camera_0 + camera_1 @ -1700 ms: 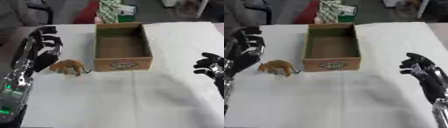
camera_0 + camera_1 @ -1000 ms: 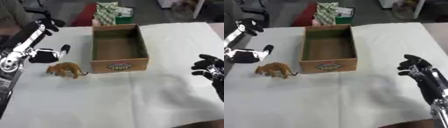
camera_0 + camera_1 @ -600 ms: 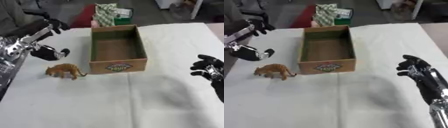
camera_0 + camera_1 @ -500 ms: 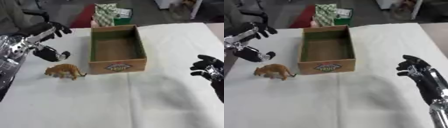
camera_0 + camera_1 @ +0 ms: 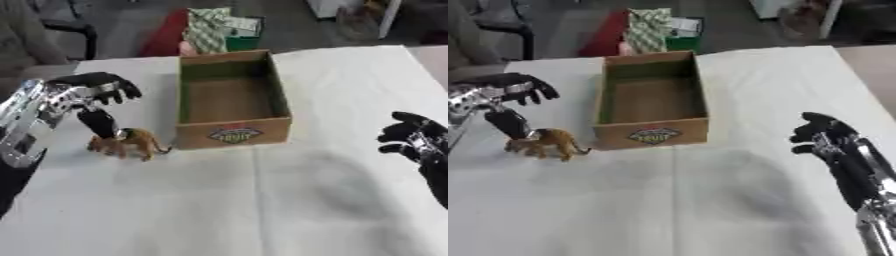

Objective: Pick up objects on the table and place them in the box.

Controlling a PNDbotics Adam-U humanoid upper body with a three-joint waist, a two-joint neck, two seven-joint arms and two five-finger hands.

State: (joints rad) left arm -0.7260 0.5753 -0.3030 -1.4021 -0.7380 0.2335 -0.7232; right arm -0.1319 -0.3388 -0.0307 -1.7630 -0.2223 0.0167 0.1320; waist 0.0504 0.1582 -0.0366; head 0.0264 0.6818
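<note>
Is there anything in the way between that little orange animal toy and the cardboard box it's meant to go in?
Only the box's own wall. The toy animal stands on the table just left of the cardboard box, with bare cloth between them. The left hand is right above it, so the toy must be lifted over the wall.

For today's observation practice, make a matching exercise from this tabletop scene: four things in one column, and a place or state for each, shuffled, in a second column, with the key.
Things
1. toy animal
2. cardboard box
3. left hand
4. right hand

Places or states
A. idle at the right side of the table, holding nothing
B. open-topped and empty, in the middle of the table
C. standing on the white cloth, left of the box
D. spread over the toy, thumb down beside it

Pairs: 1-C, 2-B, 3-D, 4-A
</note>
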